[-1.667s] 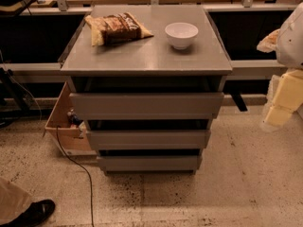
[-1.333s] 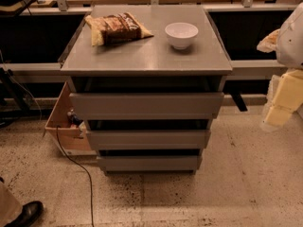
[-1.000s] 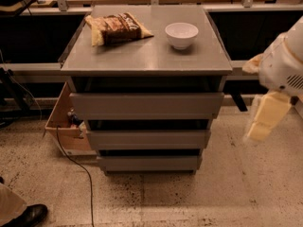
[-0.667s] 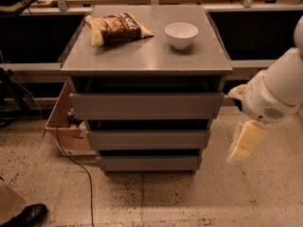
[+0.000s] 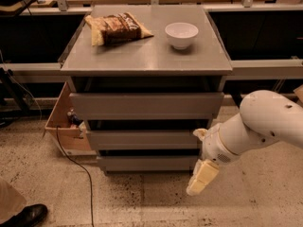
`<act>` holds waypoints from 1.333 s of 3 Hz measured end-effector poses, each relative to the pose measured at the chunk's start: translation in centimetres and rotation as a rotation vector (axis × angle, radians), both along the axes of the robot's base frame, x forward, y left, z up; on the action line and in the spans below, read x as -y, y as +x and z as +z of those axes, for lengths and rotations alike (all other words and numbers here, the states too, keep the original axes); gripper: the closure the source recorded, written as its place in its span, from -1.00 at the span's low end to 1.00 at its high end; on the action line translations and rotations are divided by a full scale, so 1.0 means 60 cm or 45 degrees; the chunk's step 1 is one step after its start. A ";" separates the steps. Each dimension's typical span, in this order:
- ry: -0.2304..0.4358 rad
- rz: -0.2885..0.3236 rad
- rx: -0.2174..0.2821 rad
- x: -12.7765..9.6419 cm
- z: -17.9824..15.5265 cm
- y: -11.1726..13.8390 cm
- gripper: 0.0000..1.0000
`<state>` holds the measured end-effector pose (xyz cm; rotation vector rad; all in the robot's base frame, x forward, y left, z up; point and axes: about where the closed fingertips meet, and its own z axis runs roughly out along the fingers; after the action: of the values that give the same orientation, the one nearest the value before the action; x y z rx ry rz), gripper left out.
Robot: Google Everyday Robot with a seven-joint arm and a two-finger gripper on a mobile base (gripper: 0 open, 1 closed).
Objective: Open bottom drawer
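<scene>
The bottom drawer (image 5: 147, 163) looks shut, lowest of the cabinet's (image 5: 142, 63) 3 grey fronts. The gripper (image 5: 202, 177) hangs at its 4 o'clock, just beside the drawer's right end (wide open). A white bowl (image 5: 181, 34) rests on top.

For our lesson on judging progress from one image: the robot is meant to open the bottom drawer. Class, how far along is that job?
Done: nothing on the drawer itself. The bottom drawer sits closed, with nothing of its inside showing. In hand: the gripper hangs low beside the right end of that front, and no hold on it can be seen. Left: catching the front and pulling the drawer out.
</scene>
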<state>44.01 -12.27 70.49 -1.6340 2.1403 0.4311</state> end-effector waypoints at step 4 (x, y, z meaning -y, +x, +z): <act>0.168 -0.072 -0.019 -0.029 -0.358 0.102 -1.00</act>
<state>50.10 -10.51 49.04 -1.4990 2.1154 0.5556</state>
